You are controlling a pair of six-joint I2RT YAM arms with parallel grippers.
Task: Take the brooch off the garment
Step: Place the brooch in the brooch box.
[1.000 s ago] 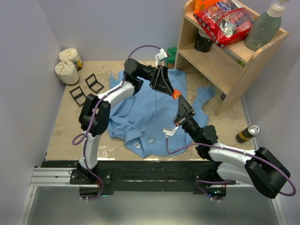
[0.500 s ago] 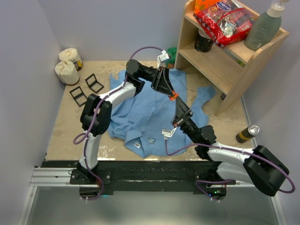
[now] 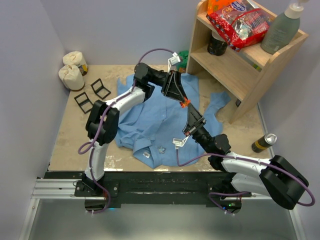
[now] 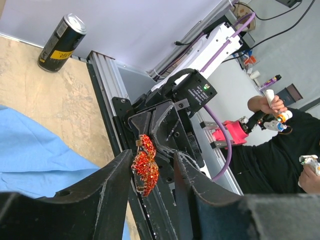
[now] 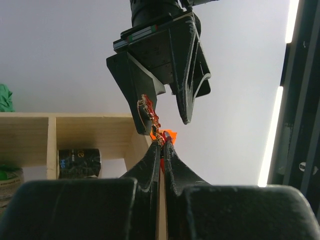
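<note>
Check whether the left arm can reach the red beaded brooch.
Probably yes: the red beaded brooch, pinched by the right end effector, sits between the open fingers of the left end effector.

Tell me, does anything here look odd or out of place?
Yes: the red brooch is off the rumpled blue shirt, held in mid-air. The right jaws pinch it, and it sits between the left jaws, which stand open.

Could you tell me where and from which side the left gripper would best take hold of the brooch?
Likely the free end, away from the right gripper, whose shut fingers pinch the other end. The brooch is held in the air, its free part between the open fingers of the left gripper, so coming straight on, opposite the right gripper, suits it.
</note>
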